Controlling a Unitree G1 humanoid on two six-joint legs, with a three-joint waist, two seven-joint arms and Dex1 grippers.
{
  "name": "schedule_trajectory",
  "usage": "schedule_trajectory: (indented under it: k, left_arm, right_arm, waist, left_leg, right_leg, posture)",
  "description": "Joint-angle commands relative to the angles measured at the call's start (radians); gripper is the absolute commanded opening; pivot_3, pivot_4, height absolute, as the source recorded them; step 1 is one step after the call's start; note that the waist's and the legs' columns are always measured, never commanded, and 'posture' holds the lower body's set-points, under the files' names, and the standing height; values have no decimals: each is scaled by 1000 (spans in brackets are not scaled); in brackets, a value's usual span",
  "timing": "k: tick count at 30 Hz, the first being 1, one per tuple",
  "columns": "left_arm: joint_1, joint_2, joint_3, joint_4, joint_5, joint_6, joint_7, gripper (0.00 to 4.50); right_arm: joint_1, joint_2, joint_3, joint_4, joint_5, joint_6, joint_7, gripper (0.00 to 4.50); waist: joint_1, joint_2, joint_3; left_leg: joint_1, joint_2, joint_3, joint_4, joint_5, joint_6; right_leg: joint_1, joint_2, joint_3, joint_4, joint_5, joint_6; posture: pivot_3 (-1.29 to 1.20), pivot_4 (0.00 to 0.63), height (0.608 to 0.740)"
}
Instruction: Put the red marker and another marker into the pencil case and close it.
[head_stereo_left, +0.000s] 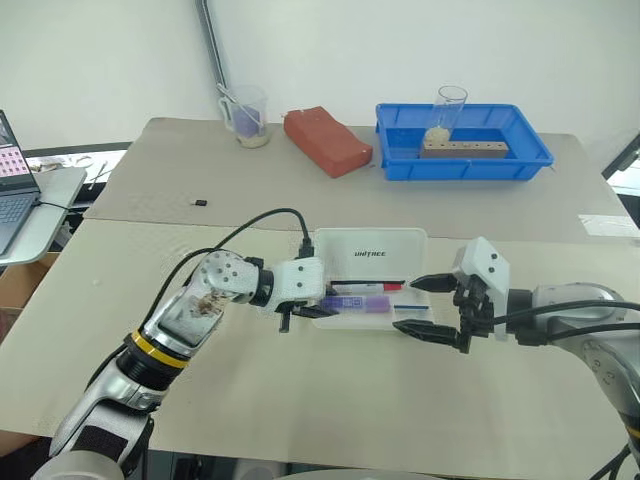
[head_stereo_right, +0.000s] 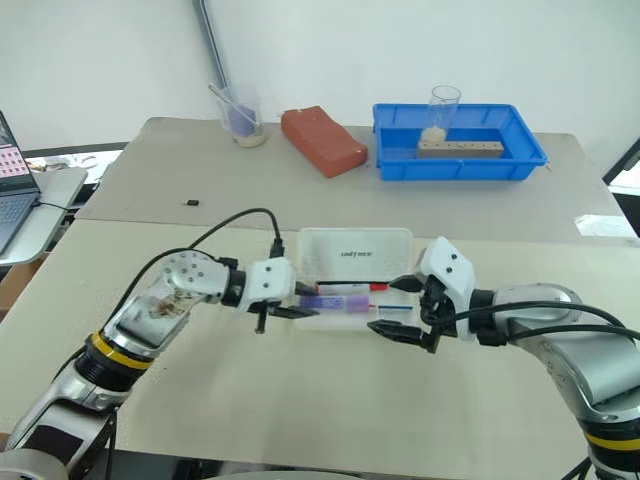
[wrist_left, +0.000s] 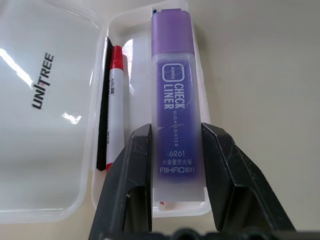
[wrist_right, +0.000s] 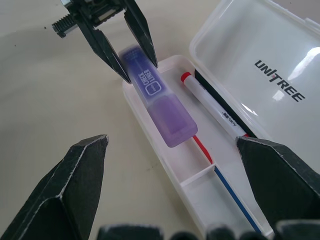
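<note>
The pencil case lies open mid-table, its "UNITREE" lid folded back. Inside, along the hinge side, rests the red marker, also seen at the tray's back. My left gripper is shut on the tail of another marker, the purple highlighter. The highlighter's cap end reaches over the tray's inside; whether it touches the tray I cannot tell. At the case's right end my right gripper is open and holds nothing.
A thin red stick and a blue stick lie in the case. At the table's far side stand a blue tray, a red brick and a cup. A laptop sits far left.
</note>
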Motion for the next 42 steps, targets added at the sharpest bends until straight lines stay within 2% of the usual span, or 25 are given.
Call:
schedule_trajectory:
  k: [1,5,12,13,17,21,24,28,42]
  left_arm:
    - [-37,-19,6,22,13,-41,-8,886]
    - [-38,-38,0,52,27,-63,-13,886]
    - [-35,-62,5,46,19,-46,-18,4305]
    - [-34,-64,5,42,18,-42,-18,4416]
    - [-25,-60,25,-5,-8,-23,-27,4416]
    - [-17,-111,105,-92,-137,48,-3,4416]
    - [-1,-144,133,-132,-177,23,9,4416]
    - [-8,-180,144,-170,-213,7,20,4416]
    - [13,-167,136,-208,-215,1,58,4416]
  right_arm:
    - [9,-5,-57,-50,18,-4,-18,4500]
    - [26,7,-67,-64,20,-3,-45,4500]
    - [39,0,-77,-51,13,-12,-58,4500]
    - [42,-2,-82,-43,10,-14,-59,4500]
    - [73,-41,-118,17,-35,-40,-39,4500]
    - [134,-129,-163,155,-139,-105,-4,4500]
    - [170,-151,-192,253,-174,-146,21,4500]
    - [199,-191,-158,399,-276,-228,52,4500]
    - [-62,-95,47,758,-398,-303,139,4500]
  waist:
    - [2,0,0]
    - [2,0,0]
    - [4,0,0]
    - [4,0,0]
    - [4,0,0]
    - [9,0,0]
    - [6,1,-1]
    - [3,3,-1]
    - [5,6,-1]
  left_leg:
    - [0,0,0,0,0,0]
    - [0,0,0,1,0,0]
    - [0,0,0,1,0,0]
    - [0,0,0,1,0,0]
    - [0,0,0,1,0,0]
    - [0,-1,0,2,0,0]
    - [0,-1,0,2,0,0]
    - [1,-1,0,2,0,0]
    - [3,-1,0,4,0,0]
  right_leg:
    - [0,0,0,0,0,0]
    - [1,0,0,0,0,1]
    - [1,0,0,0,0,1]
    - [1,0,0,0,0,1]
    - [1,0,0,0,0,1]
    - [2,-1,-1,0,0,1]
    - [3,-1,-1,0,0,2]
    - [3,0,-1,0,0,2]
    - [6,0,0,0,0,2]
  posture:
    - [0,150,740]
    - [0,150,740]
    - [0,150,740]
    - [0,150,740]
    - [0,150,740]
    - [0,150,740]
    - [0,150,740]
    - [0,150,740]
    - [0,150,740]
